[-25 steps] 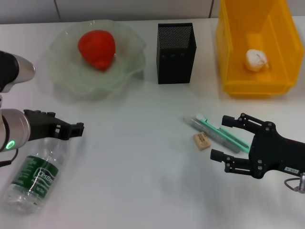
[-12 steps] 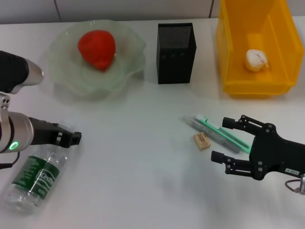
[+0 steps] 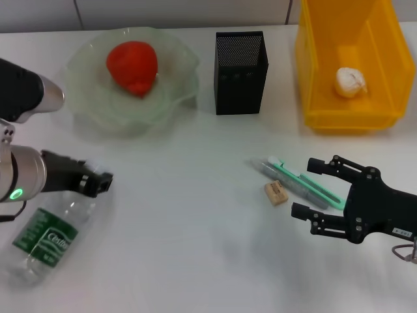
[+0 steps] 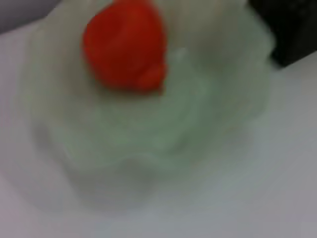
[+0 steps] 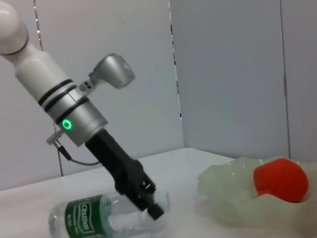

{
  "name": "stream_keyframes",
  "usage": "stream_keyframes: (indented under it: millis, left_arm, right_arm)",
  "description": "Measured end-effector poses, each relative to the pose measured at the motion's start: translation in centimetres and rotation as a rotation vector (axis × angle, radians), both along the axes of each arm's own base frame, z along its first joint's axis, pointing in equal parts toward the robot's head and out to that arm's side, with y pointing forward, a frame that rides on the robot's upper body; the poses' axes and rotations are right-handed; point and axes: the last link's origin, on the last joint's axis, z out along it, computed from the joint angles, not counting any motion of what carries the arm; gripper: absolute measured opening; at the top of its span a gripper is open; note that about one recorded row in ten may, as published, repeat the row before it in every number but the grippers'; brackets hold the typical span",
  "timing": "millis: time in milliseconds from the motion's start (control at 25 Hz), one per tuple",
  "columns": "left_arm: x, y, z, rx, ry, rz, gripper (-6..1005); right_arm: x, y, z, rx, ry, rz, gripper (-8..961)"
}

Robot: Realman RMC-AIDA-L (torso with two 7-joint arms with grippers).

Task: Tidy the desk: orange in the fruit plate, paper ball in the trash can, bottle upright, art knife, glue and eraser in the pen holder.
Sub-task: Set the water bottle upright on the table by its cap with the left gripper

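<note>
A clear plastic bottle with a green label lies on its side at the table's front left. My left gripper is closing on its neck end. The right wrist view shows the same gripper at the bottle. My right gripper is open, just right of the green art knife, the glue stick and the tan eraser, touching none. The orange lies in the glass fruit plate. The paper ball lies in the yellow bin. The black mesh pen holder stands at the back centre.
The left wrist view shows the orange in the plate and a corner of the pen holder. Bare white table lies between the two grippers. A grey wall stands behind the table.
My left gripper is closing on the bottle's neck, and the bottle has shifted slightly. The right gripper has barely moved.
</note>
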Motion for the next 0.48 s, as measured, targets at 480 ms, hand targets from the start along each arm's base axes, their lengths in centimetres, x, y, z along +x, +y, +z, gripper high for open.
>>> stream_keyframes:
  millis: [480]
  left_arm:
    - [-0.4,-0.8,4.5,0.116,-0.402,-0.428,446]
  right_arm:
    - [0.1,-0.2,0.2,-0.003,0.007,-0.005,852]
